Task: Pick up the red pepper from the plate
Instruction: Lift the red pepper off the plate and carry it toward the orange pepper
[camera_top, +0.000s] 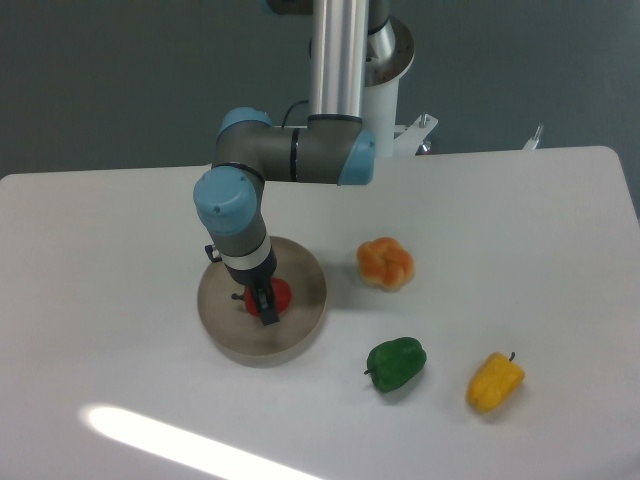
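While the arm reaches down from above, its gripper (265, 306) sits right on the red pepper (279, 294), which lies near the middle of the plate (305, 325). One dark finger (267, 310) crosses the front of the pepper, and red shows on either side of it, but from this angle I cannot tell whether the fingers are pressed onto the pepper or merely standing around it. A short dark stem pokes out on the camera-left side of the pepper. The plate rests on the white table (120, 250), directly under the tool. Off to the camera-right of the gripper, clear of the plate, lies an orange-brown bread roll. Nearer the camera from that one sits a green pepper (396, 363), and beyond it, further to the camera-right, a yellow pepper (494, 381).
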